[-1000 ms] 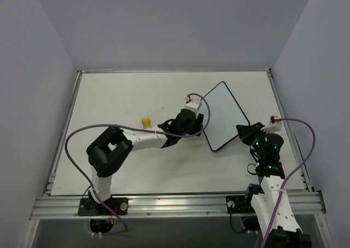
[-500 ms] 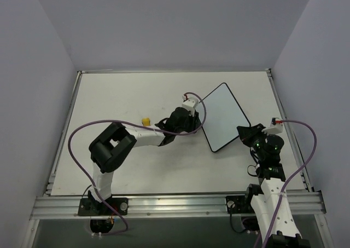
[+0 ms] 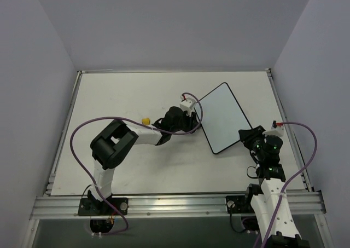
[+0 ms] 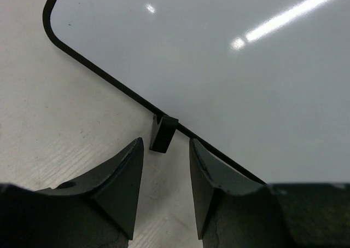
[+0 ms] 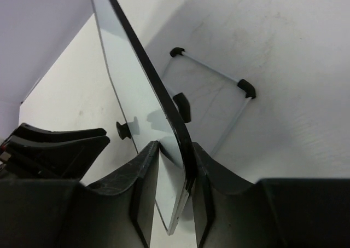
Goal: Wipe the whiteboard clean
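Note:
The whiteboard [image 3: 221,115] stands tilted at the right of the table, its face blank, with a thin black frame. My right gripper [image 3: 247,137] is opening around its near right edge. In the right wrist view the fingers [image 5: 146,171] are on both sides of the whiteboard [image 5: 128,89]. My left gripper [image 3: 192,124] sits at the board's left edge, open and empty. In the left wrist view its fingertips [image 4: 131,155] flank a small black foot [image 4: 163,133] under the whiteboard's frame [image 4: 219,56] without touching it. The yellow eraser [image 3: 145,121] lies on the table beside the left forearm.
A thin wire stand with black end caps [image 5: 213,73] shows behind the board on the table. Grey walls close in the table [image 3: 120,166] at the left, back and right. A metal rail [image 3: 175,204] runs along the near edge.
My left gripper has drawn back a little toward the far left, along the board's left edge. The board's near corner has shifted slightly with the right gripper. The eraser has not moved.

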Robot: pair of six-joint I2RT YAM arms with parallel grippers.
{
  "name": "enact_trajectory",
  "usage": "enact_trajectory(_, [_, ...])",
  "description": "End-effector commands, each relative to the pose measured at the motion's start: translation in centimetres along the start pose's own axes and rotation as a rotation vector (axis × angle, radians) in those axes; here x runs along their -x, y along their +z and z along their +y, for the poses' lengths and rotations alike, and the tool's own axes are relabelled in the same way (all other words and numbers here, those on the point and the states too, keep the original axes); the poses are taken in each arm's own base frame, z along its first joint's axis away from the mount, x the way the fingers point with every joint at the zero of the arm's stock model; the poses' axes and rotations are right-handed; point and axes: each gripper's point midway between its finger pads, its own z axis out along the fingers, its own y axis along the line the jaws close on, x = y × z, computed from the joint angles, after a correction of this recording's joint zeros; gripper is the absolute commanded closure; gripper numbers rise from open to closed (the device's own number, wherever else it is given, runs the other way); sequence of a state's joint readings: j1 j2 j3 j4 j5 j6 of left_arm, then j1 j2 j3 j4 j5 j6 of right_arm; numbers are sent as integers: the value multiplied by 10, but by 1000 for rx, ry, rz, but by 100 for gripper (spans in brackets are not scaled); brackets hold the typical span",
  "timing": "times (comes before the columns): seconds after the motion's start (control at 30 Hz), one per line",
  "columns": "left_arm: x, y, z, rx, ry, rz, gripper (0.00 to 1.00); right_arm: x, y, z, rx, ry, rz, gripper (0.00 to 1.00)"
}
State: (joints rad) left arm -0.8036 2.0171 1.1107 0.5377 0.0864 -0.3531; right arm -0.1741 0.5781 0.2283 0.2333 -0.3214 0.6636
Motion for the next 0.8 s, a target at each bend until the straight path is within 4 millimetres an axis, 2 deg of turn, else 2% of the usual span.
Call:
enact_trajectory(0.0, [13, 4, -11, -60, 28, -54, 53, 6, -3, -15, -86, 7, -32, 74])
enact_trajectory(0.03, [14, 4, -10, -59, 27, -56, 53, 5, -4, -16, -93, 12, -29, 70])
enact_trajectory(0.27, [14, 5, -7, -61, 22, -57, 53, 16, -12, -16, -127, 26, -72, 64])
enact_trajectory(0.43, [15, 3, -5, -60, 18, -61, 53, 38, -22, -12, -170, -11, -123, 54])
enact_trajectory(0.6, [15, 5, -5, -68, 10, -59, 53, 46, -26, -11, -201, -26, -125, 52])
enact_trajectory(0.73, [17, 2, -4, -63, 9, -63, 53, 60, -29, -9, -231, -52, -149, 48])
enact_trajectory(0.77, [14, 1, -3, -59, 10, -58, 53, 69, -29, -6, -243, -68, -166, 48])
